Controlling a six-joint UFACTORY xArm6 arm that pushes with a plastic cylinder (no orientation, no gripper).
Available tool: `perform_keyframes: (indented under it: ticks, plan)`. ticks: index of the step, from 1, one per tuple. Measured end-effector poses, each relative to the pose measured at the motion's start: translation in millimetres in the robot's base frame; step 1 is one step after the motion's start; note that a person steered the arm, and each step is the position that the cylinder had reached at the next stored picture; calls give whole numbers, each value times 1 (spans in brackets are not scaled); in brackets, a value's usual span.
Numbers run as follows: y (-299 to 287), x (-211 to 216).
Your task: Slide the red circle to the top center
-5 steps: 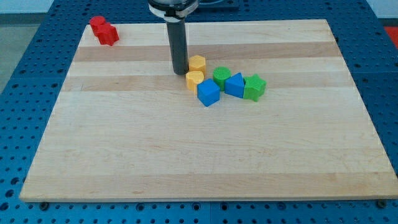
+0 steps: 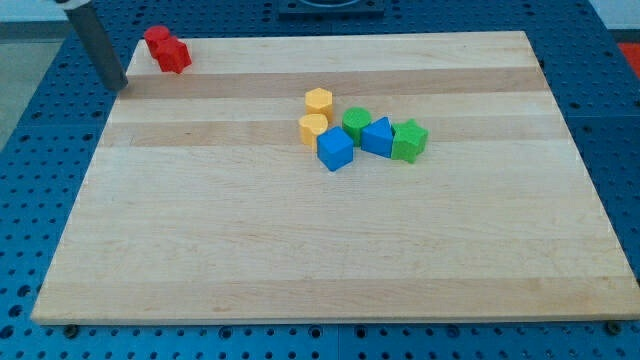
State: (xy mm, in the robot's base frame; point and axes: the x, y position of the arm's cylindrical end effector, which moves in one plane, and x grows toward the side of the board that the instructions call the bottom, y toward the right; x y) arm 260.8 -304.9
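The table (image 2: 330,260) carries eight blocks. At its top-left corner sit two touching red blocks (image 2: 167,50), shapes unclear; my tip (image 2: 118,86) stands just left of them, no hand fitted. Centre cluster: two blue (image 2: 336,149), two green (image 2: 410,140), two yellow (image 2: 317,101).

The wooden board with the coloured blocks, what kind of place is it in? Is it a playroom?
More likely a robot lab or workshop. The wooden board lies on a blue metal bench full of holes, and my tip, a dark rod, stands near the red blocks.
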Motion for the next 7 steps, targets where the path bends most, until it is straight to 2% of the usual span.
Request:
perform_keyframes:
  ticks: [1, 2, 3, 5, 6, 7]
  plan:
    - [2, -67]
    - [7, -70]
    - [45, -51]
    - [182, 23]
    - [232, 35]
    - [224, -18]
